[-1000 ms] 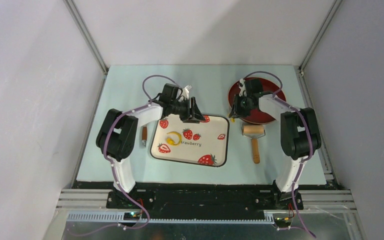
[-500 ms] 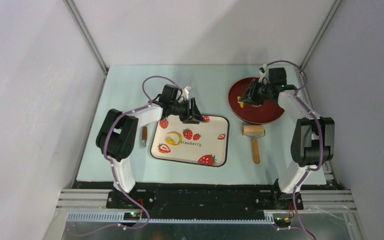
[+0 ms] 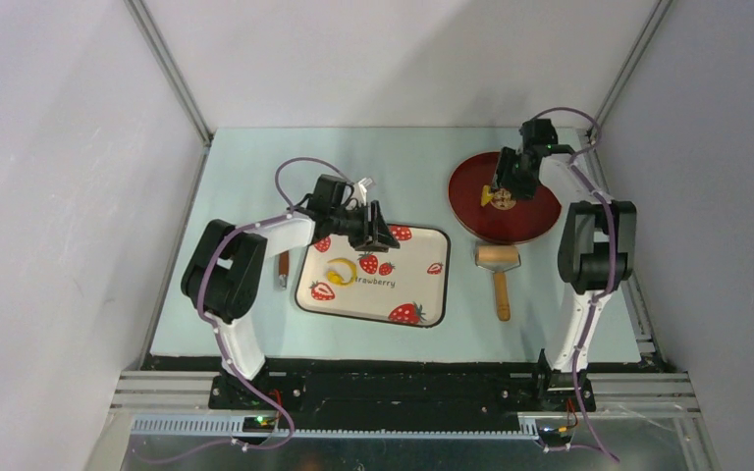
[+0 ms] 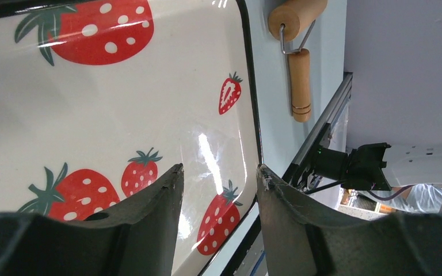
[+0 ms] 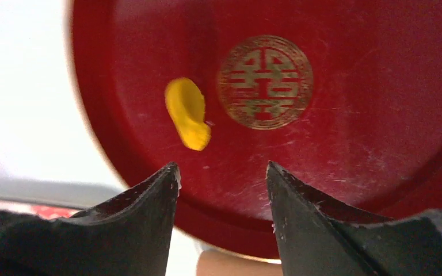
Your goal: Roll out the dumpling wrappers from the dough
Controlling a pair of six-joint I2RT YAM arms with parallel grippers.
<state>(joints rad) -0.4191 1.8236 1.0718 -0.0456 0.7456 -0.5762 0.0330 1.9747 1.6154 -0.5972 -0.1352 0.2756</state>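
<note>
Yellow dough [image 3: 341, 270] lies on a strawberry tray [image 4: 92, 98], just nearer than the left pincer [image 4: 218, 172], which is apart and empty. Farther back, the right pincer [image 5: 223, 167], also apart, hovers over a yellow dumpling wrapper [image 5: 188, 119] on a red plate [image 5: 351, 144]. Grey walls [image 3: 59, 196] enclose the pale green desk [image 3: 245, 167].

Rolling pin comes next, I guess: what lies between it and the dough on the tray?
Top view: only bare tray, then a strip of table. Nothing loose lies between the dough and the rolling pin.
</note>
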